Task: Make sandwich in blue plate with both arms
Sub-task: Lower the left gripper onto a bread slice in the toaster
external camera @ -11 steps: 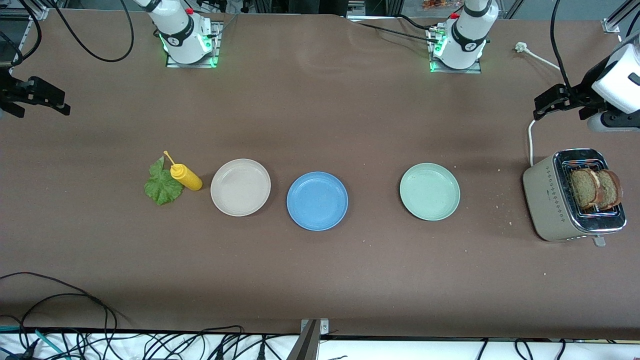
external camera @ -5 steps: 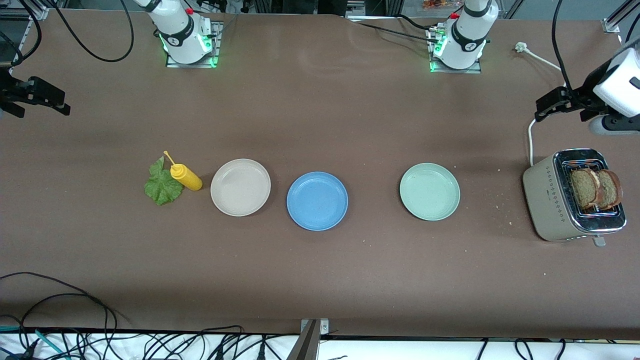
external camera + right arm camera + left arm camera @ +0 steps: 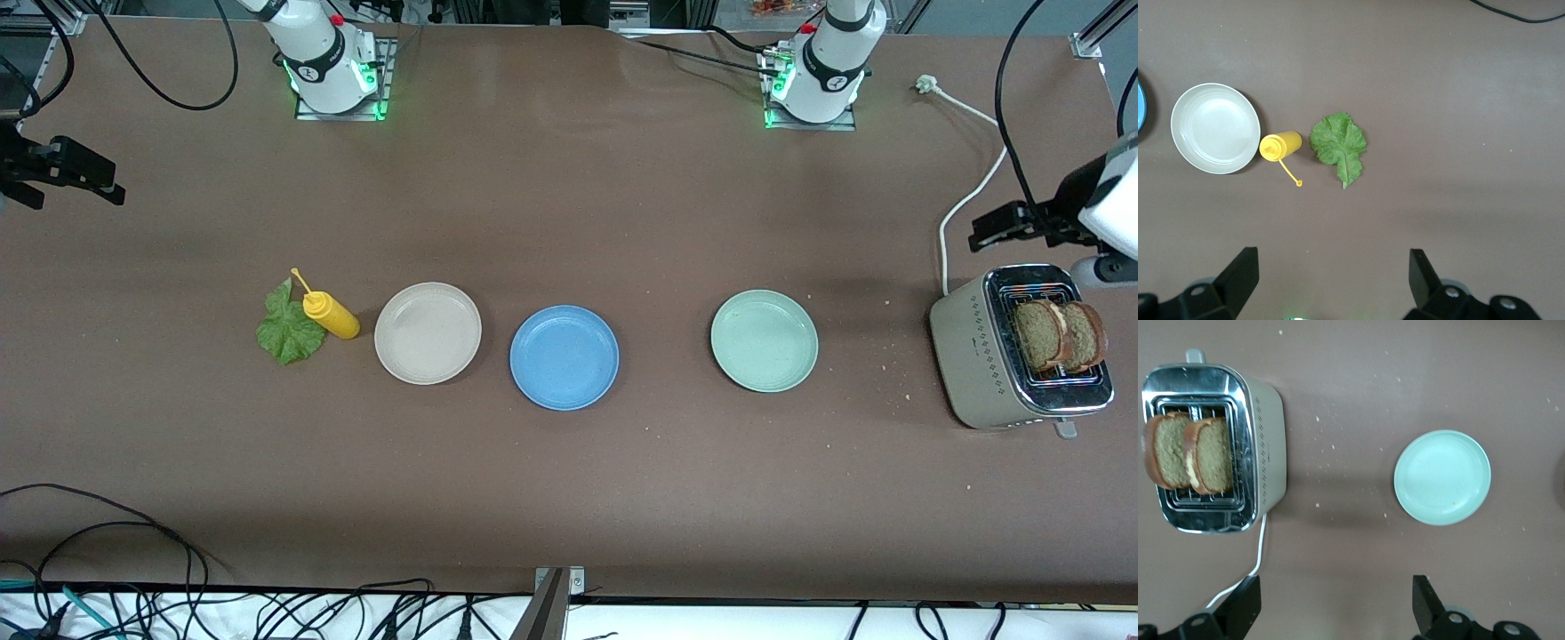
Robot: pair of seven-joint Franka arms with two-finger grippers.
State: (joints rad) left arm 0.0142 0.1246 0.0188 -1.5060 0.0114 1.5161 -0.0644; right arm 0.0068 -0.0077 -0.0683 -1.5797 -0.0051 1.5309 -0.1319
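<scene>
Looking at the setup, nothing's on the blue plate (image 3: 564, 357) yet, which sits mid-desk between the beige plate (image 3: 428, 333) and the pale green plate (image 3: 764, 340). Both bread slices (image 3: 1058, 335) stand upright in the toaster (image 3: 987, 356) at the left arm's end. The left gripper (image 3: 1337, 610) hangs above the desk just beside the toaster, jaws spread wide and empty. The right gripper (image 3: 1331, 283) waits at its own end, also open. Bread's light but crumbly, so I'd pinch a slice across its flat faces near the top crust. The lettuce leaf (image 3: 289, 329), touching the yellow squeeze bottle (image 3: 330, 314), looks floppy and thin, so grab an edge.
</scene>
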